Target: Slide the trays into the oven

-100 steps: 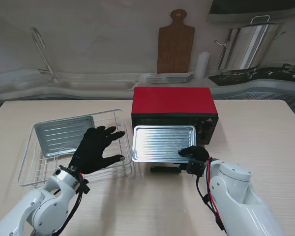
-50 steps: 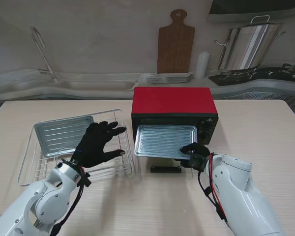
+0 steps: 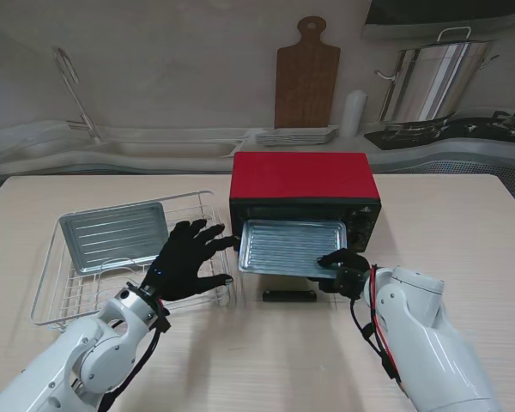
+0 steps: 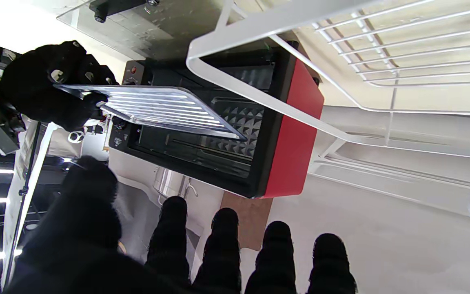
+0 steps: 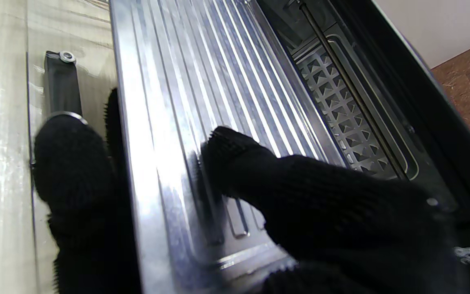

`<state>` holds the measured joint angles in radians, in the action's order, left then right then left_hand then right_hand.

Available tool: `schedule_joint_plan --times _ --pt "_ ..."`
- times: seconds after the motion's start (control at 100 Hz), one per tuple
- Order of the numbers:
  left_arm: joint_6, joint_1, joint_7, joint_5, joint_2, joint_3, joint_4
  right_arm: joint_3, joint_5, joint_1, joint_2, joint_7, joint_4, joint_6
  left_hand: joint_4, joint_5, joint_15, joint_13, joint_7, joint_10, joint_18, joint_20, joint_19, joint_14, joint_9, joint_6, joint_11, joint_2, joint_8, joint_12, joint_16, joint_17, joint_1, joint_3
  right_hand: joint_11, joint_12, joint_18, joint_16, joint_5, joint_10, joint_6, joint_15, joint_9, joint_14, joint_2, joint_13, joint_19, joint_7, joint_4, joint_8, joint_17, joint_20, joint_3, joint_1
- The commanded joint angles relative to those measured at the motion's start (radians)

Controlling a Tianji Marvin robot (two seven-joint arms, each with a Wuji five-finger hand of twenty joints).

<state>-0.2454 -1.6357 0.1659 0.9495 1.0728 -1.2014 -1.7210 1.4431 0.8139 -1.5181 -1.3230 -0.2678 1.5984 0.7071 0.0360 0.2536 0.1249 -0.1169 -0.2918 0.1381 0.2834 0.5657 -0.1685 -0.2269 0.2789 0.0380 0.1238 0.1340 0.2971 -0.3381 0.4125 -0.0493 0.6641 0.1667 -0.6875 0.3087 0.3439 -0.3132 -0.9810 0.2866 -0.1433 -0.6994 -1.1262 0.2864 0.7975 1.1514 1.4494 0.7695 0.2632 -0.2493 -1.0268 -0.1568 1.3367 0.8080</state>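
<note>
Kitchen setting, staged on a pale wooden table point(image 3: 463, 215)

Observed along the back counter point(image 3: 154, 146): a wooden cutting board point(image 3: 306, 73) leaning on the wall, a stack of plates point(image 3: 297, 136), a large steel stockpot point(image 3: 429, 81) on a stove point(image 3: 463, 133), a white roll point(image 3: 353, 113). On the table: a red toaster oven point(image 3: 304, 184), a wire rack point(image 3: 86, 283), ribbed metal baking trays point(image 3: 112, 233)
</note>
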Motion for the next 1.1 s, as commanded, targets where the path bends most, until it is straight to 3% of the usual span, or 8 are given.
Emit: schedule_joint_plan --times 0.0,0.25,0.84,1.09 --pt "-0.012 0.003 -0.02 0.01 0.004 0.007 -0.003 -0.001 0.004 -0.002 -0.008 0.021 -0.002 0.007 -0.03 -0.041 -0.009 0.007 -0.008 -0.027 -0.032 -0.015 0.05 0.023 -0.037 -0.03 -0.002 -0.044 -0.018 0.017 -0.004 -0.016 -0.011 -0.015 -0.027 0.004 -0.04 -0.003 -0.024 0.032 0.061 -0.05 0.009 0.065 -0.036 0.077 0.045 0.096 0.001 -0.011 -0.031 0.004 0.055 0.065" --pt "-0.007 0.007 0.022 0.037 0.005 0.02 -0.001 -0.007 0.014 0.007 -0.009 0.035 -0.013 0.022 -0.031 -0.038 -0.004 0.009 -0.013 -0.029 -0.026 -0.022 0.05 0.026 -0.039 -0.029 0.004 -0.04 -0.017 0.017 -0.005 -0.008 -0.011 -0.011 -0.036 0.009 -0.042 -0.005 -0.024 0.03 0.064 -0.056 0.015 0.065 -0.043 0.075 0.045 0.097 0.0 -0.012 -0.032 0.002 0.05 0.066" --pt "-0.016 0.005 -0.024 0.014 0.004 -0.027 -0.01 -0.011 0.012 0.065 -0.022 0.037 -0.084 0.055 -0.031 -0.034 -0.006 0.011 -0.016 -0.03 -0.032 -0.032 0.051 0.028 -0.043 -0.029 0.004 -0.039 -0.018 0.022 -0.012 -0.012 -0.007 0.003 -0.06 0.01 -0.04 -0.019 -0.018 0.036 0.058 -0.095 0.023 0.072 -0.048 0.063 0.058 0.098 -0.004 -0.023 -0.035 -0.017 0.043 0.069" --pt "-0.013 0.0 -0.006 0.013 0.007 -0.036 -0.014 -0.013 0.007 0.076 -0.027 0.03 -0.102 0.063 -0.031 -0.034 -0.006 0.011 -0.015 -0.03 -0.031 -0.034 0.051 0.028 -0.042 -0.027 0.004 -0.036 -0.018 0.022 -0.013 -0.011 -0.007 0.005 -0.06 0.009 -0.039 -0.016 -0.013 0.038 0.055 -0.092 0.026 0.073 -0.048 0.062 0.056 0.095 -0.004 -0.024 -0.035 -0.021 0.043 0.069"
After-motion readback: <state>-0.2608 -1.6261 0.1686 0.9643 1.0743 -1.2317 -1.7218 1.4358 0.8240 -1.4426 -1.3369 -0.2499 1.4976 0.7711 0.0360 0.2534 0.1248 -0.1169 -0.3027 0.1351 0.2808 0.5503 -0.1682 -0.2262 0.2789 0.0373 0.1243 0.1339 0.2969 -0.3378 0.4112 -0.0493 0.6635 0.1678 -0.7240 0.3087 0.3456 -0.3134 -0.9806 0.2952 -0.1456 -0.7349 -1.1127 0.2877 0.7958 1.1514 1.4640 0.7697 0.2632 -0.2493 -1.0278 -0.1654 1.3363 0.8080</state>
